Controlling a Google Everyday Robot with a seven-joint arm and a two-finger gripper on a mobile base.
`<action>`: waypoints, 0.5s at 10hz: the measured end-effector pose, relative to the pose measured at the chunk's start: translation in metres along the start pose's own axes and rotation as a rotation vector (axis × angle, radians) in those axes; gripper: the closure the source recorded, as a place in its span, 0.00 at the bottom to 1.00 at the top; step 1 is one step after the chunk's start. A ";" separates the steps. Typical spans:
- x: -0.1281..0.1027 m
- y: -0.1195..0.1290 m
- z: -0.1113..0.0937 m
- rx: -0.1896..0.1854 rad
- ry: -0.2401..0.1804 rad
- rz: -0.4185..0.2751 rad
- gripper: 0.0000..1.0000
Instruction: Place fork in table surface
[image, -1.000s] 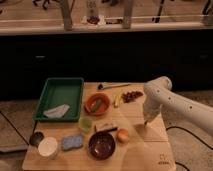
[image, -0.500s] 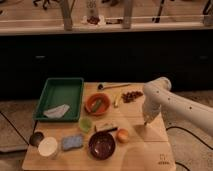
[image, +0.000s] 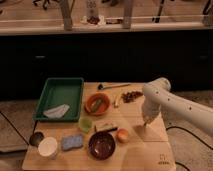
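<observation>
Nothing has moved since the earlier frames: the gripper (image: 146, 123) stays pressed together, pointing down just above the table (image: 150, 147), to the right of the brown bowl (image: 102, 145). Whether it pinches the fork, I cannot tell.

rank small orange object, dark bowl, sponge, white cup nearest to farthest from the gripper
The gripper hangs low over the table's right side.
1. small orange object, just left of it
2. dark bowl, front centre
3. sponge, front left
4. white cup, front left corner
</observation>
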 end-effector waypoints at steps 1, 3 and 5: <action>-0.001 0.000 0.000 -0.001 0.000 -0.004 0.97; -0.002 0.001 0.000 -0.002 -0.001 -0.008 0.97; -0.004 0.001 0.000 -0.003 -0.002 -0.012 0.97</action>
